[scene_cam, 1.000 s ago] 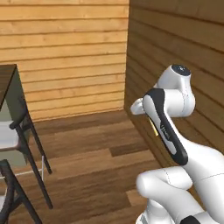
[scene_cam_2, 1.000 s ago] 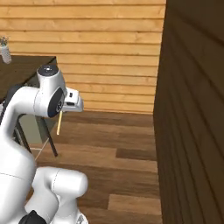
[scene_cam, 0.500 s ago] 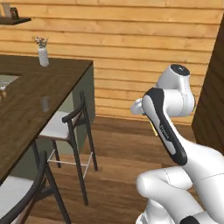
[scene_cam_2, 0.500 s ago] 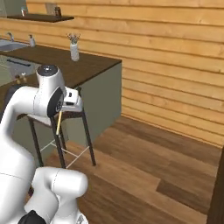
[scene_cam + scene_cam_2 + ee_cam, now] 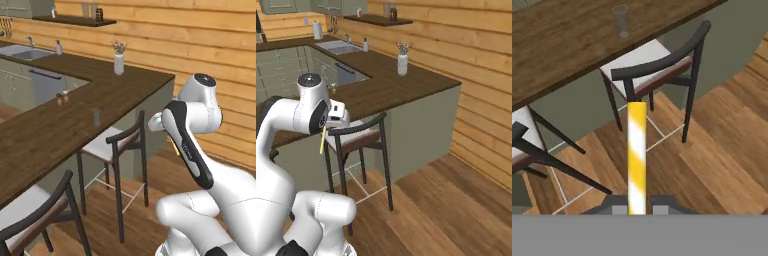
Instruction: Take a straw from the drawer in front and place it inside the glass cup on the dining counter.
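Yellow-striped straw (image 5: 636, 155): you have it pinched in the gripper (image 5: 637, 206), lower centre of the hand view.
Glass cup (image 5: 620, 21): top centre on the dining counter (image 5: 557, 45), no straw in it.
Left: approach, drop it in.

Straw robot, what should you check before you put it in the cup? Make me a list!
1. Straw held in the gripper: ok, jaws shut on its upper end.
2. Glass cup standing upright on the dining counter: ok.
3. Cup mouth free of other things: ok.
4. Gripper over the cup: not ok, it is above the floor, short of the counter.
5. Stool between gripper and counter: not ok, its backrest stands in the way of a low approach.
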